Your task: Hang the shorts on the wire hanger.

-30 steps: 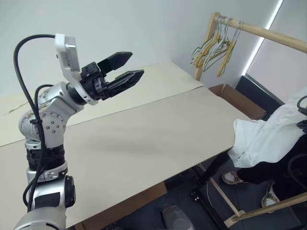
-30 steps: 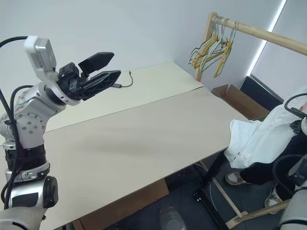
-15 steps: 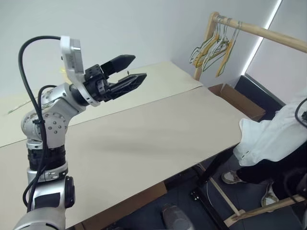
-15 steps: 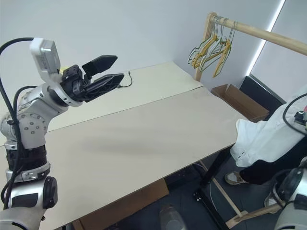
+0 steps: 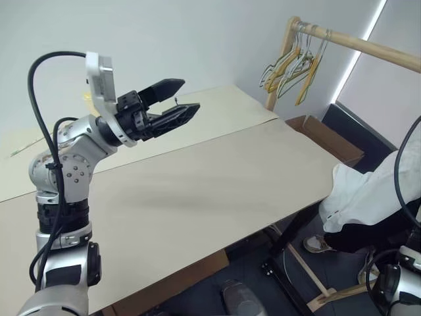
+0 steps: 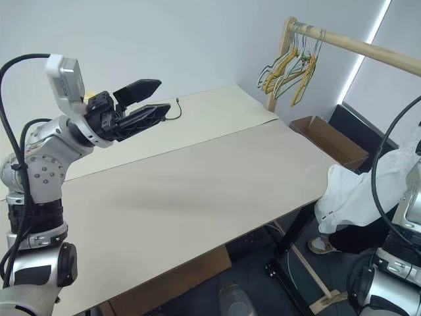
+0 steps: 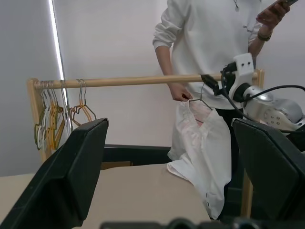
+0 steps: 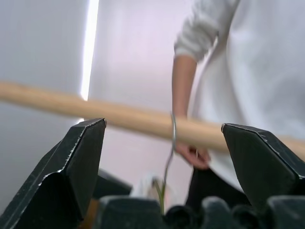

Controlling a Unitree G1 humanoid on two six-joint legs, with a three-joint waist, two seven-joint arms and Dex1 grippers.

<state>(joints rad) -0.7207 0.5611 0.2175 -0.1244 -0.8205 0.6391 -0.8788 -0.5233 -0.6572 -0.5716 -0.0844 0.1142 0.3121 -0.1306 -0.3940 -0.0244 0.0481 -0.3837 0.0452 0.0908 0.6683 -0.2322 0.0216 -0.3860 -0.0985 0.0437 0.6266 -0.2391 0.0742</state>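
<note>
The shorts (image 7: 202, 152) hang on the wire hanger (image 7: 200, 101), whose curved hook sits over the wooden rail (image 7: 143, 81) of the clothes rack, past the desk's (image 5: 217, 178) right end rather than on it. The white fabric drapes down from the wire and falls beside the desk's far right corner. A person's hand (image 7: 181, 92) rests at the rail just beside the hook, probably to steady the hanger or take it over; whether the hand touches the wire cannot be told.

The right end effector (image 8: 164, 143) points up at that same rail with its two black fingers (image 8: 76, 157) spread wide and nothing between them. The hook of the hanger shows in the gap, clear of both fingers, so the hanger is carried by the rail and not by the robot. That posture suits a release: the jaws are wide so that the wire is free of them.

The left end effector (image 5: 172, 102) is held high over the desk's far left part, fully apart and empty, aimed towards the rack. It seems parked there to stay out of the way.

The coloured hangers (image 5: 289, 62) crowd the rail's other end, near its post, well apart from the shorts.

The task looks essentially done.
</note>
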